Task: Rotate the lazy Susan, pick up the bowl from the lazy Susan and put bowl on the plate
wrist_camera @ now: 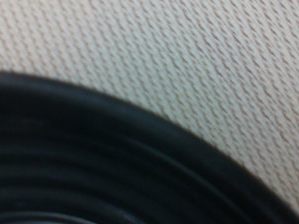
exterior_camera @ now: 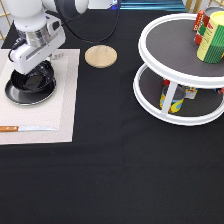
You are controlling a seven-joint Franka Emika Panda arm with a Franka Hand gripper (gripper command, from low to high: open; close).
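Observation:
The black bowl (exterior_camera: 34, 80) is held tilted over the round plate (exterior_camera: 29, 100), which lies on a cream placemat at the exterior view's left. The plate's surface looks dark with reflection, and its rim shows around the bowl's near side. My gripper (exterior_camera: 36, 64) is closed on the bowl's far rim, and the white hand hides it. The wrist view shows the bowl's ridged black inside (wrist_camera: 63, 165) from very close, against the woven placemat (wrist_camera: 206, 65). The white two-tier lazy Susan (exterior_camera: 170, 45) stands at the exterior view's right with no bowl on it.
A light wooden disc (exterior_camera: 100, 56) lies between the placemat (exterior_camera: 65, 105) and the lazy Susan. A knife with a wooden handle (exterior_camera: 20, 128) lies on the placemat's near edge. Cans stand on the upper tier (exterior_camera: 212, 37) and the lower tier (exterior_camera: 172, 98).

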